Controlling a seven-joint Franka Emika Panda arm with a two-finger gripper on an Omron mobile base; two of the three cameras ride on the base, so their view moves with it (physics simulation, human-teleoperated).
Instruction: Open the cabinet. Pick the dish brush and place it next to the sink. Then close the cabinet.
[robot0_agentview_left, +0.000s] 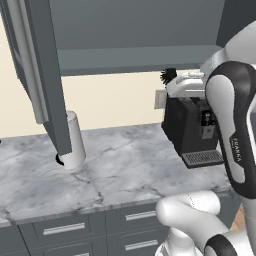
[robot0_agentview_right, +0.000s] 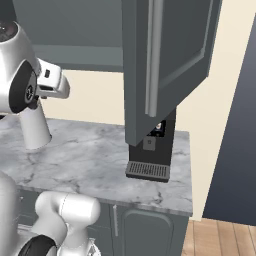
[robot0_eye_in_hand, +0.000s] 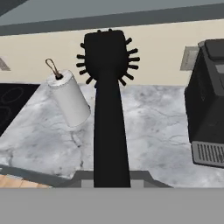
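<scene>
Dish brush held in the air below the open cabinet, sink placement pending.

Left base view: the cabinet (robot0_agentview_left: 125, 45) stands open, its door (robot0_agentview_left: 42, 75) swung out above the paper-towel roll (robot0_agentview_left: 75, 140) on the marble desk (robot0_agentview_left: 125, 170); the dish brush (robot0_agentview_left: 169, 76) shows black bristles at the arm's end, near the coffee machine (robot0_agentview_left: 192, 132). Right base view: the other door (robot0_agentview_right: 165, 65) hangs open over the coffee machine (robot0_agentview_right: 150, 150). Hand view: the claw (robot0_eye_in_hand: 112, 181) is closed on the dish brush (robot0_eye_in_hand: 108, 105), whose long axis runs straight away from it, bristles outward over the desk (robot0_eye_in_hand: 144, 131).
</scene>
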